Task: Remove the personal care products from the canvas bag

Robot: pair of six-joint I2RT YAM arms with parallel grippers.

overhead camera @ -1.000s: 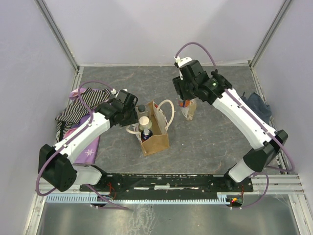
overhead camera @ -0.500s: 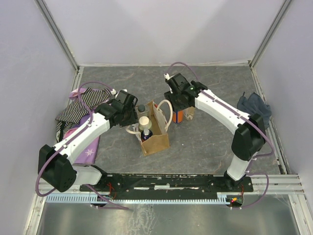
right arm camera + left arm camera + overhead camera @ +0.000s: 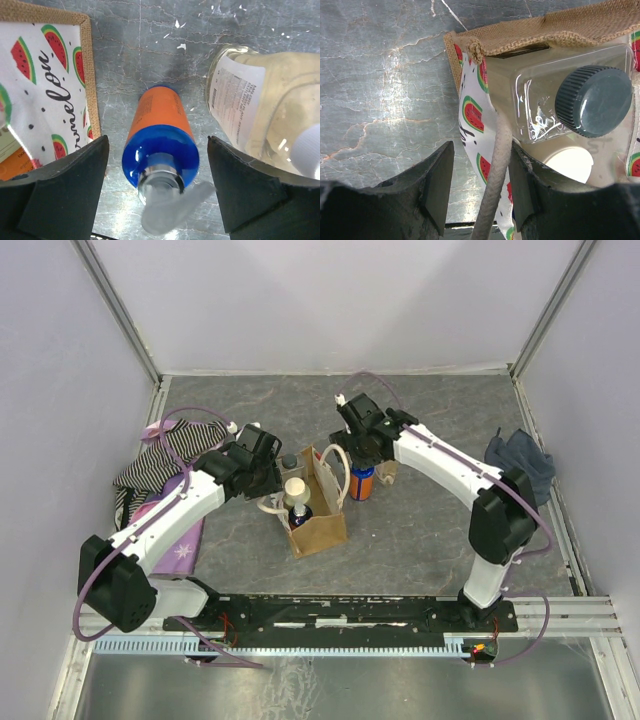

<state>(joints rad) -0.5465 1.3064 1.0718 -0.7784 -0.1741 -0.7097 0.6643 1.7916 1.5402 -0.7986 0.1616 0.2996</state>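
The canvas bag (image 3: 322, 515) stands open at the table's middle, with a white watermelon panel (image 3: 472, 112). Inside it are a clear square bottle with a dark cap (image 3: 592, 100) and a white-capped bottle (image 3: 295, 488). My left gripper (image 3: 270, 480) (image 3: 480, 185) is open, its jaws astride the bag's left wall and cream rope handle (image 3: 495, 175). My right gripper (image 3: 362, 445) (image 3: 157, 150) is open above an orange-and-blue bottle (image 3: 362, 483) (image 3: 161, 132) that stands free on the table just right of the bag. A pale bottle (image 3: 386, 472) (image 3: 260, 110) stands next to it.
Striped and purple clothes (image 3: 160, 465) lie at the left edge. A blue-grey cloth (image 3: 520, 455) lies at the right edge. Pale lavender walls close the table on three sides.
My right gripper has swung left and down toward the bag, and the orange-and-blue bottle now stands on the table under its open jaws. The left arm has not moved.
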